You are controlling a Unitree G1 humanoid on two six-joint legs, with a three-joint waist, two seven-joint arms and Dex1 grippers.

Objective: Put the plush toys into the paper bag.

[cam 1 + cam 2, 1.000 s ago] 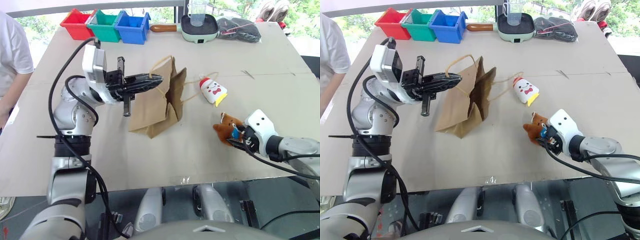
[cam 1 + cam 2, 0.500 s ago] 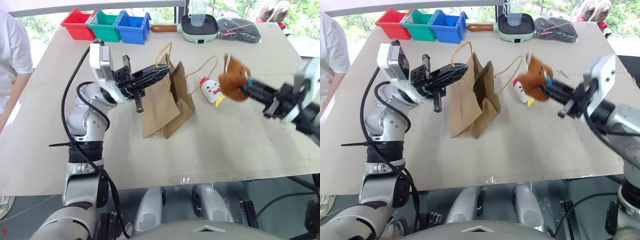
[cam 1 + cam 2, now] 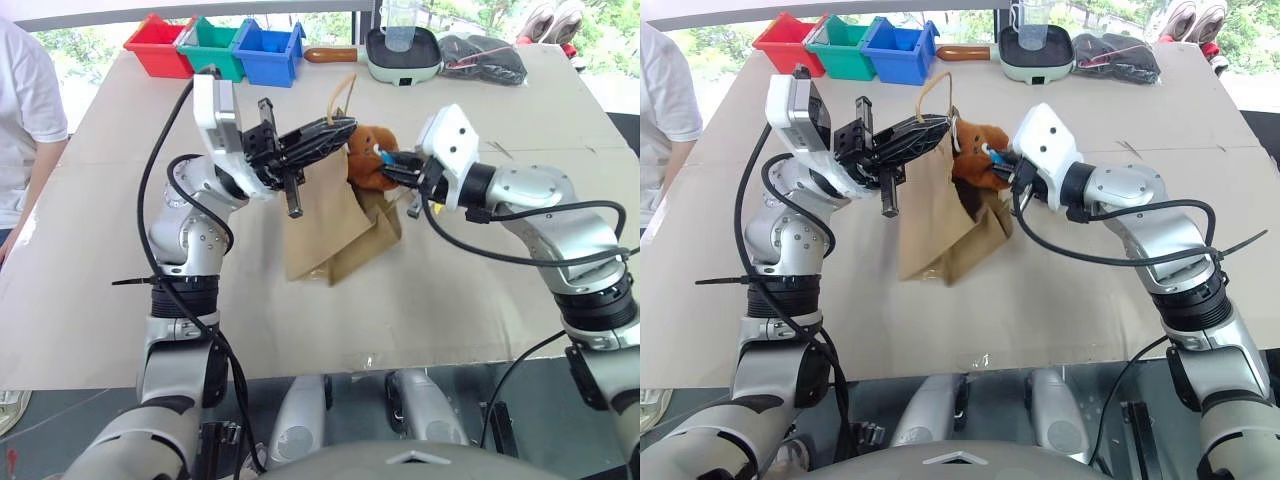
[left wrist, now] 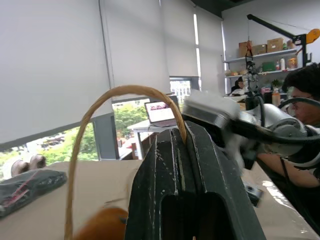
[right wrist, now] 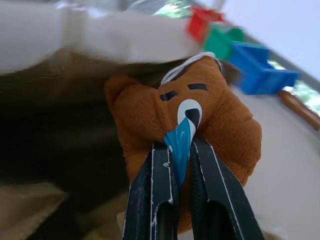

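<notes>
There, brown toy (image 3: 368, 160) at bag (image 3: 325, 225) mouth

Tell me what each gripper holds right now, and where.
Right gripper: brown plush toy, pinched by its blue tear. Left gripper: paper bag, by a cord handle.

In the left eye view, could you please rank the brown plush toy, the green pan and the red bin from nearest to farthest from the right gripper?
1. brown plush toy, held in the right gripper.
2. green pan, at the table's far edge.
3. red bin, far corner on the left.
</notes>
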